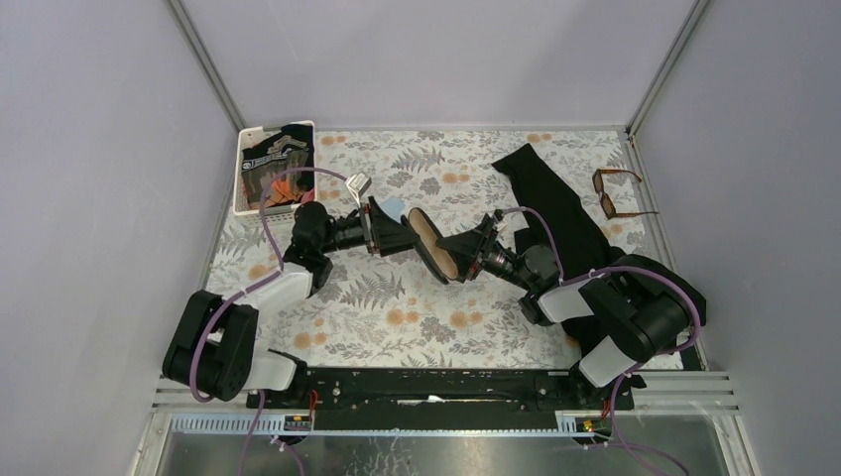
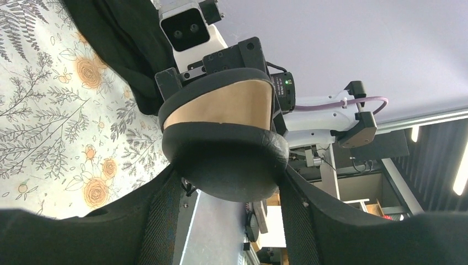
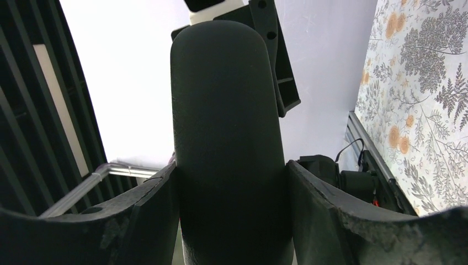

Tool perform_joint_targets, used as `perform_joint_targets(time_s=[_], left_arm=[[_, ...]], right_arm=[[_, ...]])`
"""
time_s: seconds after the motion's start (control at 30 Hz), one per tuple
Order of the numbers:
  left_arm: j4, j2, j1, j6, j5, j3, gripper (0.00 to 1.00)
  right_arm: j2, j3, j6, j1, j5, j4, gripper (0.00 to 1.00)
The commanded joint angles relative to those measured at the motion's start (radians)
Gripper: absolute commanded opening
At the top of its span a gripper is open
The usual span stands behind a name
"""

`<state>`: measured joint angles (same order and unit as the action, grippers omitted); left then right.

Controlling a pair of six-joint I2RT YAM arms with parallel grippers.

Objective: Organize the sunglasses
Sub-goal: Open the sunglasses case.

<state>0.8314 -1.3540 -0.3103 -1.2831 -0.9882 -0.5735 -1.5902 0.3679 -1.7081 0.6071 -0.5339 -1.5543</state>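
Note:
The sunglasses (image 1: 617, 191), amber-brown with dark lenses, lie open on the floral table at the far right, away from both grippers. The black glasses case (image 1: 433, 243) is held above the table's middle, hinged open with its tan lining showing. My left gripper (image 1: 400, 234) is shut on one half of the case (image 2: 226, 165). My right gripper (image 1: 468, 254) is shut on the other half (image 3: 226, 127). The tan lining (image 2: 226, 105) shows in the left wrist view. The sunglasses do not show in either wrist view.
A black cloth (image 1: 555, 213) lies at the right, between the right arm and the sunglasses. A bit of light-blue cloth (image 1: 394, 208) shows behind the left gripper. A white tray (image 1: 242, 169) with dark items stands at the back left. Walls enclose the table.

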Motion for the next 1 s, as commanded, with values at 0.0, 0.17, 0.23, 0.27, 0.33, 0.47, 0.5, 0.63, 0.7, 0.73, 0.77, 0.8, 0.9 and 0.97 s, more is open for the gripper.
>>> perform_joint_targets(time_s=[0.0, 0.17, 0.23, 0.27, 0.33, 0.47, 0.5, 0.63, 0.7, 0.73, 0.77, 0.8, 0.9, 0.97], left_arm=[[0.121, 0.04, 0.023, 0.155, -0.024, 0.024, 0.0], [0.109, 0.052, 0.024, 0.176, -0.031, 0.029, 0.0], [0.102, 0.056, 0.024, 0.186, -0.028, 0.032, 0.0], [0.095, 0.056, 0.024, 0.191, -0.027, 0.032, 0.0], [0.088, 0.053, 0.024, 0.195, -0.026, 0.034, 0.0], [0.094, 0.043, 0.024, 0.184, -0.023, 0.038, 0.0], [0.094, 0.042, 0.023, 0.181, -0.022, 0.038, 0.0], [0.061, 0.039, 0.023, 0.186, -0.012, 0.033, 0.0], [0.032, 0.036, 0.024, 0.19, -0.003, 0.028, 0.0], [0.02, 0.033, 0.024, 0.189, 0.001, 0.024, 0.0], [0.009, 0.03, 0.024, 0.189, 0.004, 0.02, 0.0], [-0.011, 0.028, 0.024, 0.189, 0.009, 0.016, 0.0], [-0.08, 0.024, 0.024, 0.2, 0.02, -0.006, 0.0], [-0.146, 0.023, 0.023, 0.214, 0.029, -0.027, 0.0]], right_arm=[[0.017, -0.009, -0.156, -0.005, 0.072, -0.16, 0.06], [-0.001, -0.016, -0.194, -0.004, 0.084, -0.161, 0.02], [-0.005, -0.015, -0.197, -0.005, 0.084, -0.162, 0.01], [-0.006, -0.015, -0.198, -0.004, 0.084, -0.161, 0.0], [-0.005, -0.012, -0.191, -0.005, 0.083, -0.16, 0.0], [-0.008, -0.008, -0.175, -0.005, 0.076, -0.16, 0.03], [-0.009, -0.007, -0.167, -0.004, 0.075, -0.159, 0.04], [-0.014, -0.006, -0.137, -0.004, 0.064, -0.158, 0.04], [-0.017, -0.003, -0.115, -0.004, 0.055, -0.158, 0.04], [-0.017, -0.002, -0.105, -0.004, 0.051, -0.156, 0.04], [-0.019, -0.004, -0.096, -0.004, 0.051, -0.156, 0.04], [-0.02, -0.008, -0.087, -0.004, 0.049, -0.156, 0.03], [-0.03, -0.01, -0.064, -0.004, 0.033, -0.154, 0.06], [-0.032, -0.014, -0.04, -0.004, 0.02, -0.137, 0.3]])
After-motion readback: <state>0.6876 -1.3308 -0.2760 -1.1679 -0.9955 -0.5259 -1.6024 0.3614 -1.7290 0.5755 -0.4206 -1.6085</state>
